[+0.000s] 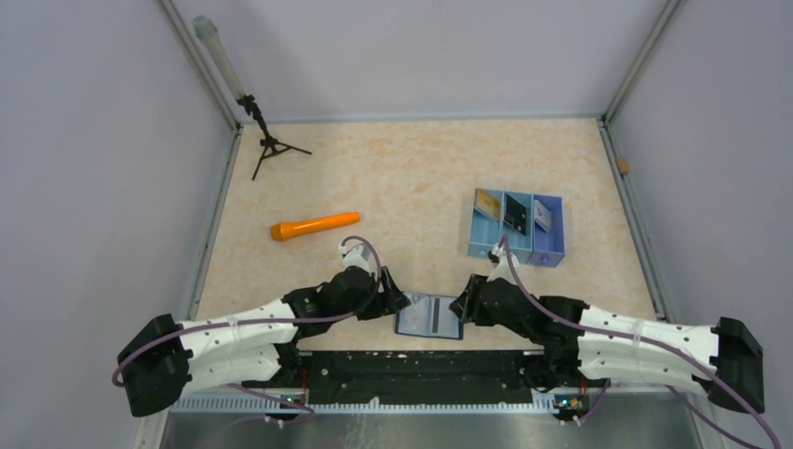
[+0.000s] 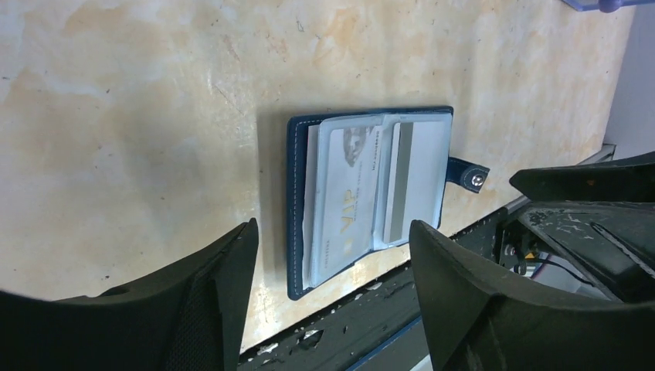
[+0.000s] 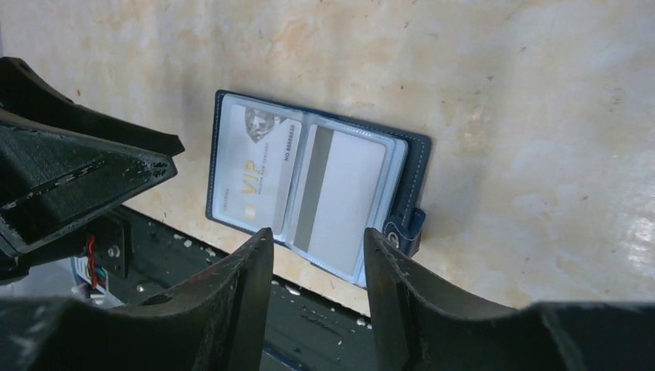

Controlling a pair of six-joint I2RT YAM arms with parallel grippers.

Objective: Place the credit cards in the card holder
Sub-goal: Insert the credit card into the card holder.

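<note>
Seen from above, the tips of both pincers cover the side edges of the card holder (image 1: pixel 429 316), so from there I cannot tell whether they touch it. The wrist cameras show more. The left pincer (image 2: pixel 332 239) has its two fingers wide apart with nothing between them. The right pincer (image 3: pixel 318 239) also has its fingers apart, with a narrower gap, and it grips nothing. They hang low over the table (image 1: pixel 421 178), one at each side of the holder.

The card holder lies open and flat at the middle of the near edge of the table, dark blue cover down, and its snap strap (image 2: pixel 469 176) sticks out at one side. Inside, in clear sleeves, are a pale card with gold letters "VIP" (image 3: pixel 251 174) and, beside it, a card showing a grey stripe (image 3: pixel 340 197). The smaller print is too fine to read, and I cannot count the sleeves under them.

Toward the right edge stands a blue tray (image 1: pixel 547 253) with three compartments. A gold card (image 1: pixel 485 202) leans in the left one, a black card (image 1: pixel 512 217) in the middle one and a white card (image 1: pixel 542 217) in the right one.

An orange stick-like thing (image 1: pixel 315 225) lies left of the middle. A small black tripod (image 1: pixel 271 147) with a pale rod stands at the far left corner. The table top is beige and marbled, with metal rails along its sides and grey walls (image 1: pixel 84 187) around it.
</note>
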